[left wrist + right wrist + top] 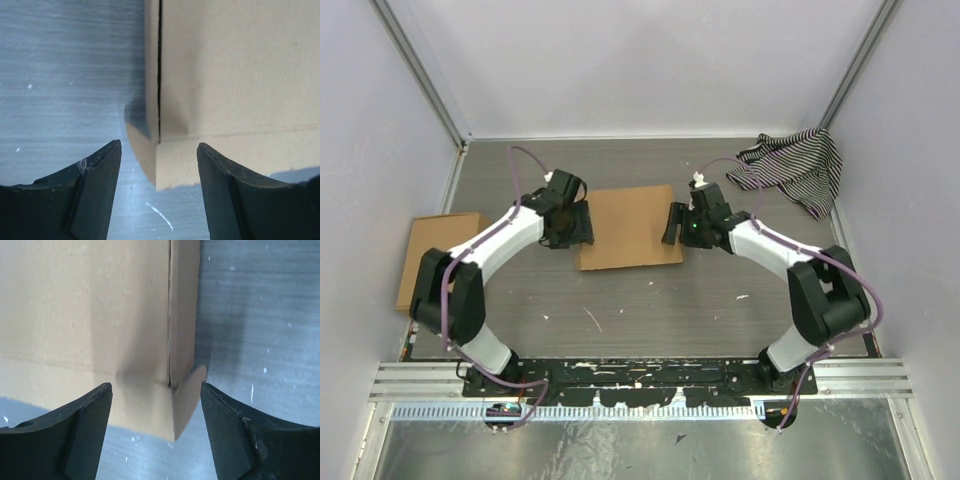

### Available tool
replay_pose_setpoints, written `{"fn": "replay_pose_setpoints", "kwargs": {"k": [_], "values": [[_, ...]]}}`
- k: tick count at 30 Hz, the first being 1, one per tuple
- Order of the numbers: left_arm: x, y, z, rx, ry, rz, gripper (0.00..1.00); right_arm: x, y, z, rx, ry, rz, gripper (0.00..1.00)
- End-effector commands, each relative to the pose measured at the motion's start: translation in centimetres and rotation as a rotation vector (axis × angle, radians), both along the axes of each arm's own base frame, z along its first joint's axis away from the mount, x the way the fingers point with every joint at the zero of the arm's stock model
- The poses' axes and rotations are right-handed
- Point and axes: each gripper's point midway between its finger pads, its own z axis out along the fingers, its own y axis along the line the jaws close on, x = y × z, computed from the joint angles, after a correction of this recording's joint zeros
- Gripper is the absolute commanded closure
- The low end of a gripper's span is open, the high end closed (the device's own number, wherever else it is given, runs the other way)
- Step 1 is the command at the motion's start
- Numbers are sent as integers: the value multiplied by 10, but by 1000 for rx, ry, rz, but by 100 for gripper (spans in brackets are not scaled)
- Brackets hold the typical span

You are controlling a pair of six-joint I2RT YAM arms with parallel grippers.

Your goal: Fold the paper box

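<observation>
I have both arms reaching out from the near edge toward the middle of the counter [650, 300], where the paper box [628, 227] lies flat. My left hand [568, 222] sits at the box's left side and my right hand [677, 222] at its right, fingers apart and gripping nothing, probably placed to work the side flaps together. The wrist views show a slit along each side flap that the overhead misses. Only the overhead shows a cardboard piece [438, 257] at the left edge and a striped cloth [795, 166] in the far right corner.
</observation>
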Motion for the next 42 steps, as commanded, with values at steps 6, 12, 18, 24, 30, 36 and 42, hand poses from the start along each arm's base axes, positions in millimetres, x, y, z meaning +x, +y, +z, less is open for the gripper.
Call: {"fn": "replay_pose_setpoints", "kwargs": {"k": [6,12,18,24,30,36,42], "values": [[-34,2,27,-160,-116,9,31,-38,2,42,105,-86,99,25],[-35,-7,11,-198,-100,-13,34,-38,3,26,88,-76,121,30],[-34,-12,4,-201,-95,-40,35,-37,2,14,75,-69,118,33],[-31,-15,-1,-198,-87,-47,36,-38,10,10,87,-59,153,36],[-34,-18,-12,-186,-61,-57,37,-38,11,8,75,-58,163,38],[-37,-19,-16,-178,-44,-59,39,-41,12,6,70,-50,173,40],[-41,-21,-10,-193,-38,-67,43,-46,17,12,93,-52,199,44]]}}
